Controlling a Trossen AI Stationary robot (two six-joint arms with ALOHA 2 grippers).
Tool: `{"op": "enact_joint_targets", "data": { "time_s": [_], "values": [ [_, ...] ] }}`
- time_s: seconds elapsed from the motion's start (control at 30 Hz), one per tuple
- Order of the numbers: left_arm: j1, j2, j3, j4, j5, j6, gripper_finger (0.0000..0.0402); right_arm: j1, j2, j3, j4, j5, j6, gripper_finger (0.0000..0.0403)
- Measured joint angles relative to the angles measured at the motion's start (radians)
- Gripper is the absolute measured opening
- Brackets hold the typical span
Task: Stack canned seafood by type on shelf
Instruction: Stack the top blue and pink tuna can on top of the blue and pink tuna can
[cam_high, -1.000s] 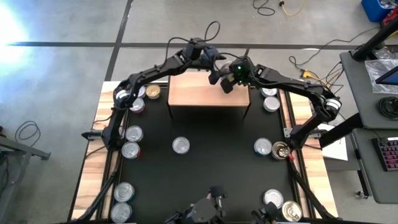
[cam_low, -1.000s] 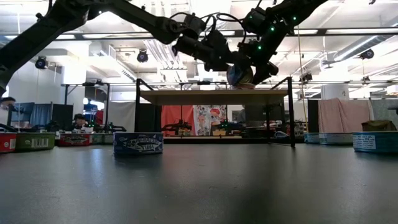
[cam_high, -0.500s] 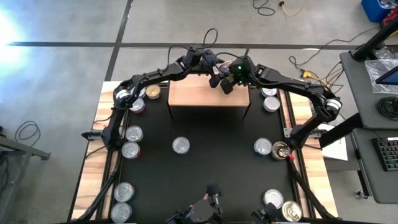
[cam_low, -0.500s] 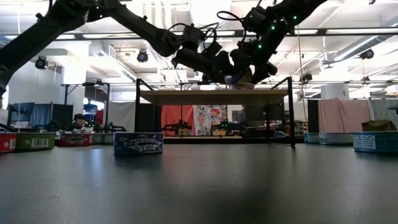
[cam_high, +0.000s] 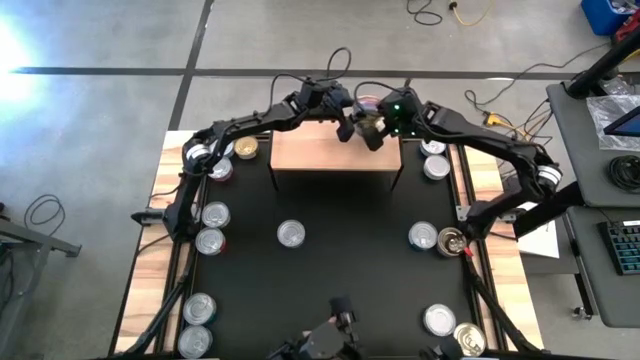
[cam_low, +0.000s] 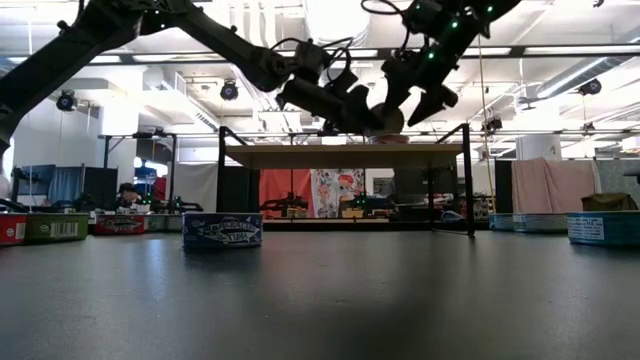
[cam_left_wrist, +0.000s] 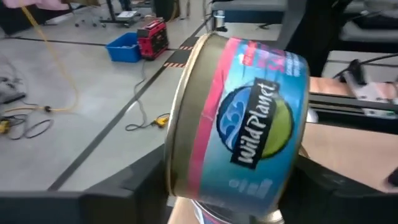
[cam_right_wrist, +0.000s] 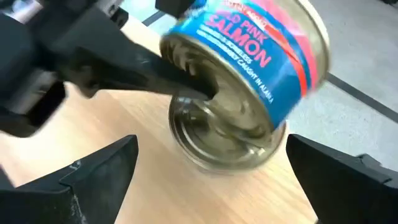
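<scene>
A blue-and-pink labelled can of seafood (cam_left_wrist: 239, 121) (cam_right_wrist: 249, 56) lies tipped on its side over the shelf's (cam_high: 320, 152) far right corner. It is right above a silver-topped tin (cam_right_wrist: 217, 146) that stands on the wood top. My left gripper (cam_left_wrist: 227, 190) (cam_low: 365, 115) is shut on the tipped can. My right gripper (cam_right_wrist: 211, 149) (cam_low: 422, 92) hangs open just above and to the right of both tins, touching neither. My left gripper pinches the tipped can between its two fingers by the flat ends. One finger lies on the sunken end face (cam_right_wrist: 198, 88); the can hides the other. The fingers come nearly level from the table's left. Whether the can's rim rests on the tin below, I cannot tell.
Loose tins lie on the black mat: one mid-table (cam_high: 291, 233), some along the left edge (cam_high: 214, 214), some along the right (cam_high: 423, 236) (cam_high: 436, 168), and more at the near corners (cam_high: 198, 308). The shelf's left half is bare wood.
My left gripper has sunk a little toward the shelf's far right corner and now has the can between its fingers. My right gripper has risen and drawn back toward the table's right, still open. The can has stayed over the corner tin.
</scene>
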Motion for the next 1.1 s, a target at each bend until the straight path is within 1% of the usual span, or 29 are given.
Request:
{"op": "enact_joint_targets", "data": {
  "time_s": [0.07,0.1,0.17,0.23,0.33,0.47,0.6,0.77,0.97,1.1],
  "values": [
    [-0.004,0.000,0.008,-0.007,-0.025,0.019,0.0184,0.000,-0.023,0.000,-0.016,-0.001,0.014,0.0400],
    [-0.006,0.000,0.015,-0.016,-0.037,0.031,0.0179,0.000,-0.035,0.000,-0.021,-0.001,0.017,0.0400],
    [-0.014,0.000,0.034,-0.036,-0.057,0.059,0.0179,0.000,-0.063,0.000,-0.022,0.003,0.017,0.0400],
    [-0.026,0.000,0.059,-0.058,-0.093,0.102,0.0179,0.000,-0.094,0.000,-0.014,0.028,0.020,0.0400],
    [-0.058,0.000,0.102,-0.092,-0.172,0.224,0.0179,-0.008,-0.137,0.000,0.031,0.044,0.052,0.0400],
    [-0.103,0.000,0.117,-0.162,-0.273,0.415,0.0187,-0.029,-0.182,0.001,0.126,0.027,0.171,0.0400],
    [-0.138,0.000,0.115,-0.184,-0.366,0.547,0.0189,-0.056,-0.190,0.001,0.129,0.022,0.292,0.0400],
    [-0.151,0.000,0.106,-0.160,-0.438,0.596,0.0189,-0.073,-0.152,0.001,0.136,-0.001,0.376,0.0400],
    [-0.149,0.000,0.105,-0.170,-0.535,0.651,0.0190,-0.074,-0.098,0.001,0.147,-0.037,0.406,0.0400],
    [-0.150,-0.001,0.105,-0.168,-0.558,0.676,0.0190,-0.077,-0.085,0.000,0.182,-0.045,0.401,0.0400]
  ]
}}
